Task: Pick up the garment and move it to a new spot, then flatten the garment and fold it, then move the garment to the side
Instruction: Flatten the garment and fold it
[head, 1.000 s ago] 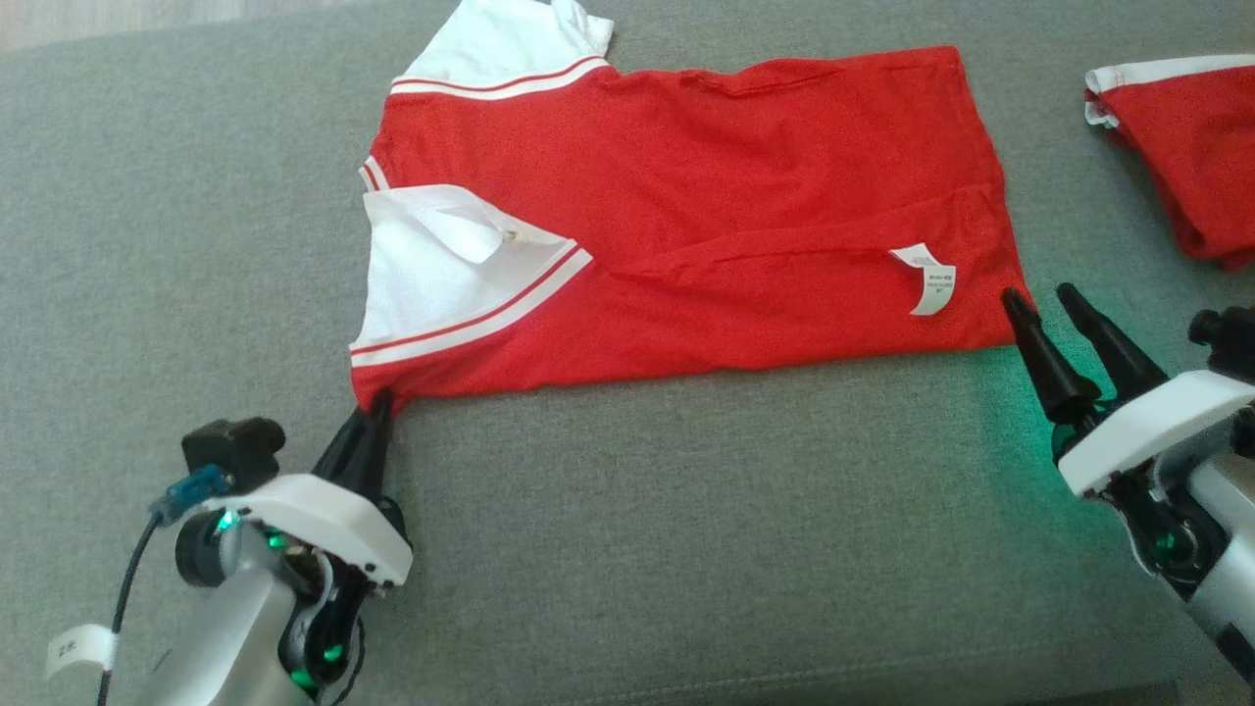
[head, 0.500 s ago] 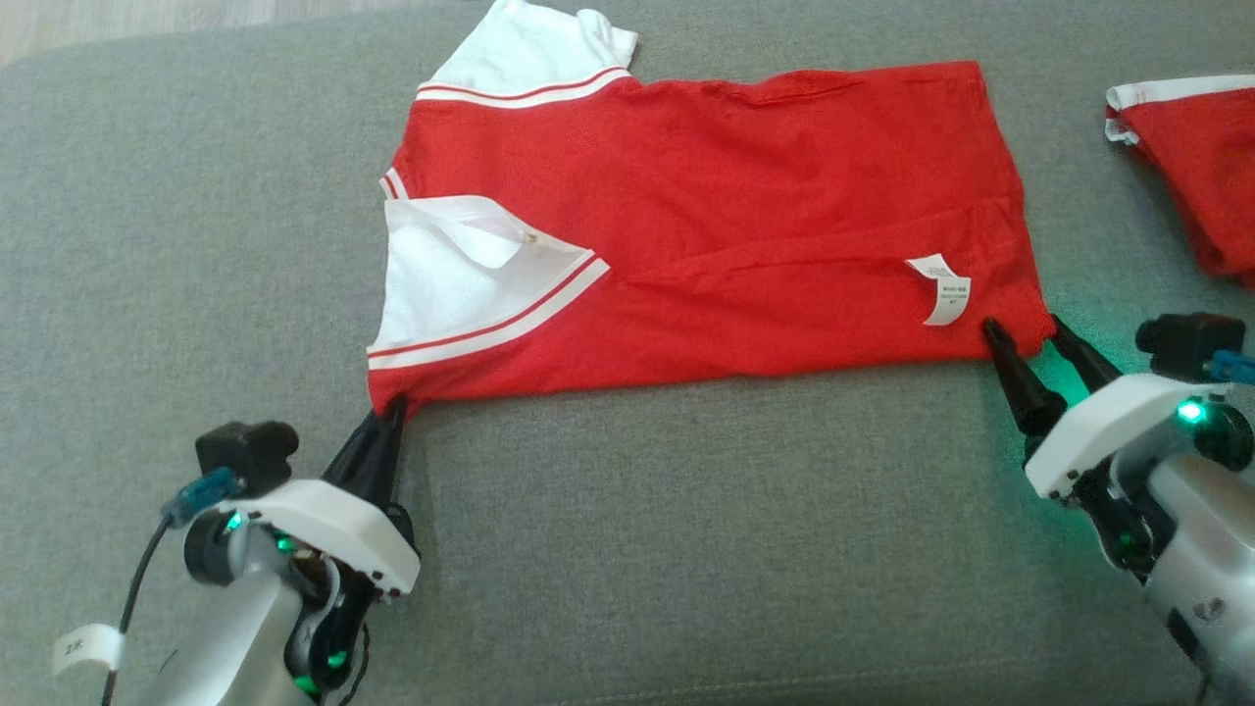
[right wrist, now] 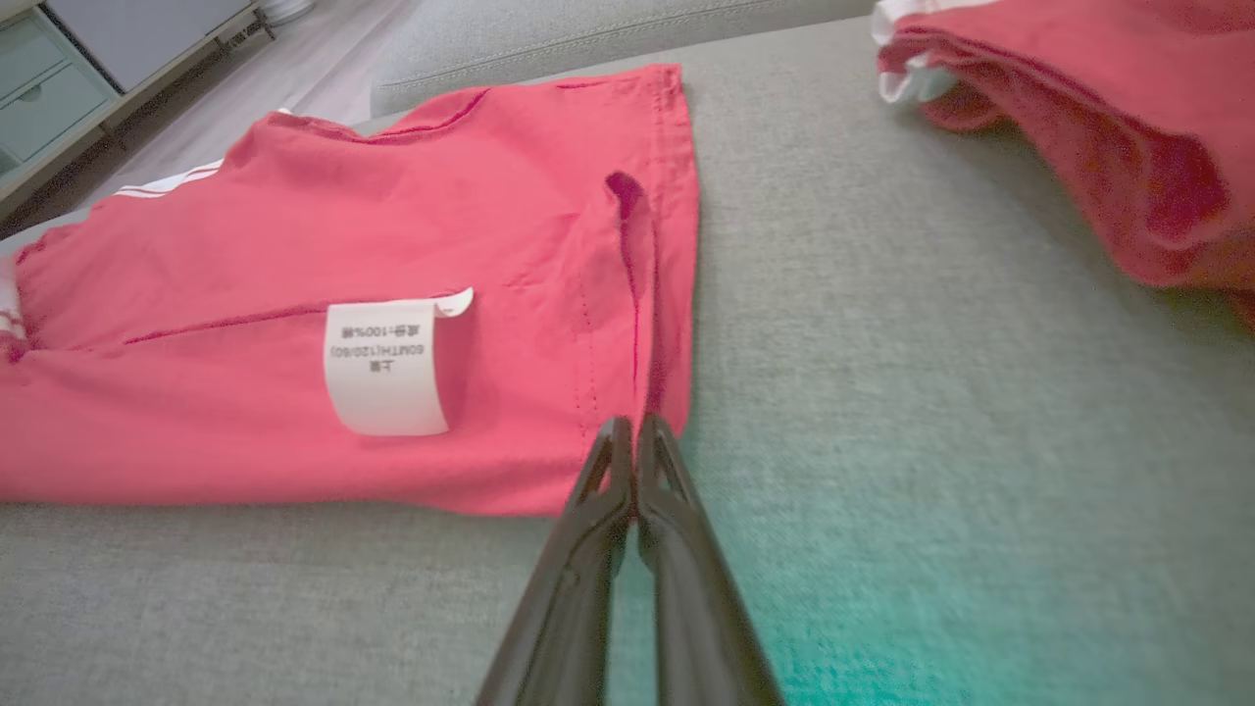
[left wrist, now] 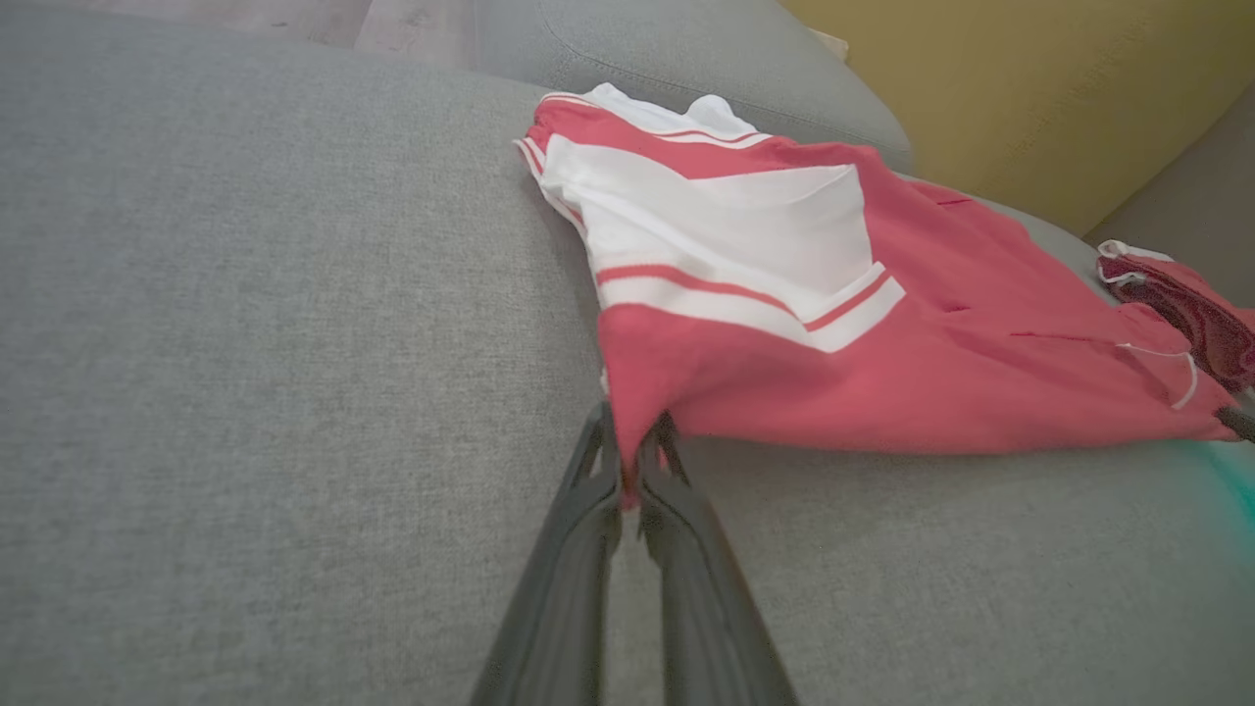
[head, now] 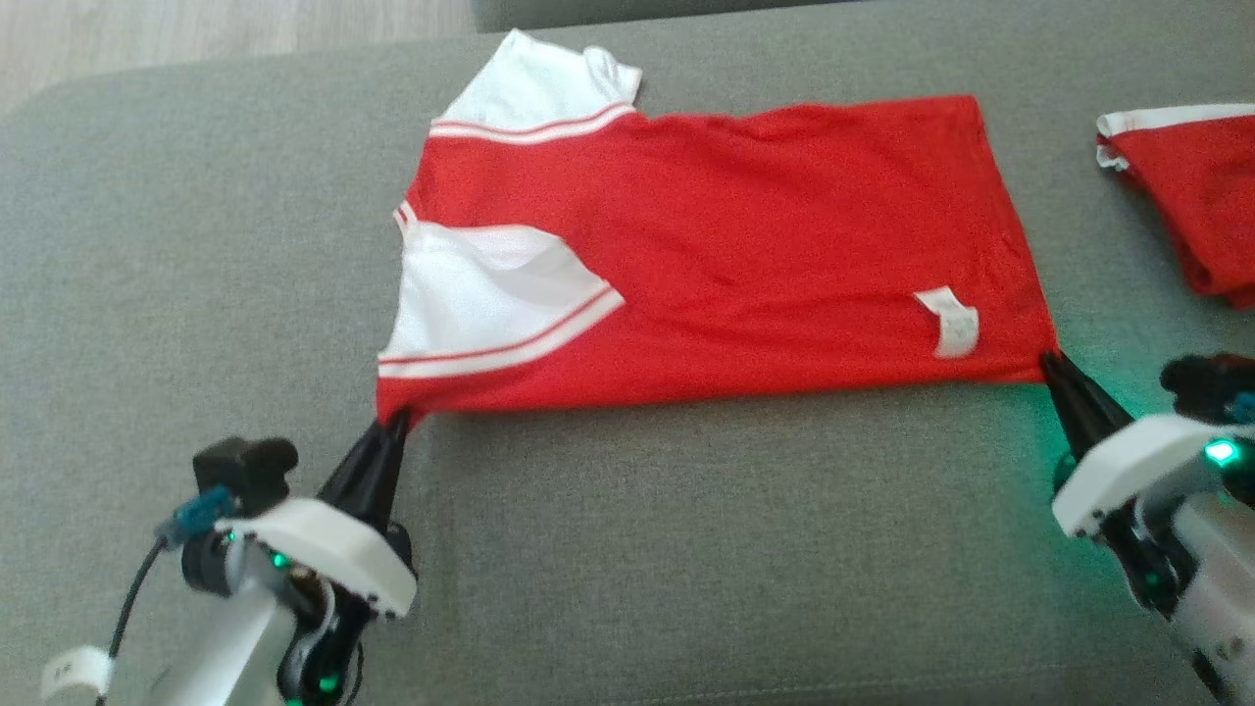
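Observation:
The garment (head: 745, 245) is a red shirt with white striped sleeves, folded lengthwise and lying across the grey cushion (head: 686, 549). Its white care label (head: 949, 320) shows near the hem (right wrist: 390, 365). My left gripper (head: 394, 424) is shut on the garment's near shoulder corner, where the cloth is pinched between the fingers (left wrist: 632, 461). My right gripper (head: 1049, 361) is shut on the near hem corner (right wrist: 635, 424). The cloth (left wrist: 882, 373) stretches between the two grips along its near edge.
A second red and white garment (head: 1191, 201) lies bunched at the right of the cushion (right wrist: 1079, 127). Wooden floor (head: 196, 39) shows beyond the cushion's far left edge. A yellow wall or panel (left wrist: 1029, 78) stands behind the cushion.
My right gripper has moved in onto the hem corner and closed on it. The near edge of the garment has pulled straighter. The head camera has shifted, so the whole picture sits lower.

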You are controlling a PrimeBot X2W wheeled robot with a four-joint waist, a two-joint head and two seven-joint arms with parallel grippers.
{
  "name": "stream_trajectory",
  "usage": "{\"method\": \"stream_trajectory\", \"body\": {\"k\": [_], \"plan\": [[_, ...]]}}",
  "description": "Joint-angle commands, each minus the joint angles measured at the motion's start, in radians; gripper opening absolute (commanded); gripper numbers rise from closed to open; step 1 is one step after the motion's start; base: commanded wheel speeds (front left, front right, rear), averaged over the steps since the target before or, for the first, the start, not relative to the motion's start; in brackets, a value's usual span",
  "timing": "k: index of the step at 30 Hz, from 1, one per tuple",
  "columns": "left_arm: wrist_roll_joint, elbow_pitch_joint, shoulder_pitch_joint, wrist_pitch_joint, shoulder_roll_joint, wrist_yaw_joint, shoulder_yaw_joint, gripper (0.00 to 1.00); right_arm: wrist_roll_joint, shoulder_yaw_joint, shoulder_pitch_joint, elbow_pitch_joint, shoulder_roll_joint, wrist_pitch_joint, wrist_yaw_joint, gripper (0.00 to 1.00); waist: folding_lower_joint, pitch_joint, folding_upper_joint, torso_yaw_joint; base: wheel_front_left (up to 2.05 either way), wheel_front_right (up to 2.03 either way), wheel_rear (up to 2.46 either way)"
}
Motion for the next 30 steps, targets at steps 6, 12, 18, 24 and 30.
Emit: {"method": "stream_trajectory", "body": {"k": [6, 12, 18, 24, 30], "plan": [[0.002, -0.111, 0.09, -0.015, 0.062, -0.001, 0.027, 0.0, 0.009, -0.038, 0.123, -0.078, -0.101, -0.021, -0.001, 0.0, 0.0, -0.042, 0.0, 0.002, 0.0, 0.0, 0.0], [0.009, -0.206, 0.207, -0.015, 0.071, 0.045, 0.006, 0.0, 0.014, -0.082, 0.237, -0.14, -0.143, -0.023, -0.001, 0.0, 0.0, -0.064, 0.0, 0.011, 0.0, 0.0, 0.0], [0.009, -0.25, 0.293, -0.013, 0.064, 0.073, -0.018, 0.0, 0.012, -0.142, 0.361, -0.185, -0.158, -0.024, -0.001, 0.0, 0.0, -0.08, 0.0, 0.03, 0.0, 0.0, 0.0], [0.021, -0.272, 0.338, 0.001, 0.066, 0.084, -0.052, 0.0, -0.04, -0.22, 0.491, -0.245, -0.153, -0.014, -0.001, 0.0, 0.0, -0.089, 0.0, 0.048, 0.0, 0.0, 0.0], [0.033, -0.273, 0.328, 0.031, 0.066, 0.099, -0.069, 0.31, -0.115, -0.327, 0.536, -0.275, -0.12, 0.031, -0.001, 1.0, 0.0, -0.093, 0.0, 0.053, 0.0, 0.0, 0.0]]}}
